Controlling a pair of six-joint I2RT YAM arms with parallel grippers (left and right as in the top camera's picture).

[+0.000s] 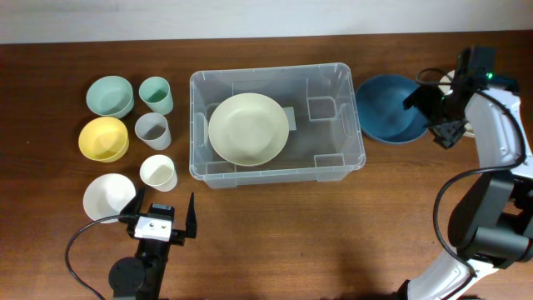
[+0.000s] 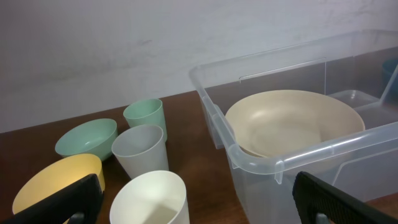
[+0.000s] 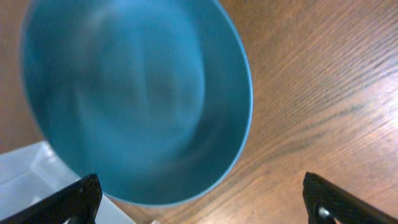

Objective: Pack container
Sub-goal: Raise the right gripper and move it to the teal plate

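- The container [image 1: 333, 83] sits mid-frame on the tabletop [image 1: 275, 242], with a cream bowl [image 1: 248, 128] in its left half.
- A blue bowl [image 1: 390, 108] lies just beside its right wall. The right gripper [image 1: 431, 117] is at that bowl's right edge, fingers apart.
- Six pastel bowls and cups [image 1: 103, 137] stand at the left.
- The left gripper [image 1: 164, 218] is at the lower left, fingers apart, below the white cup [image 1: 157, 172].
- The base label [image 1: 291, 117] is too small to read.

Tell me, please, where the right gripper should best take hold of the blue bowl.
Probably the thin rim of the blue bowl on its right side, coming down from above, one finger inside and one outside. The bowl sits upright and looks too wide to span, its left edge crowds the container, and the right gripper hovers open there.
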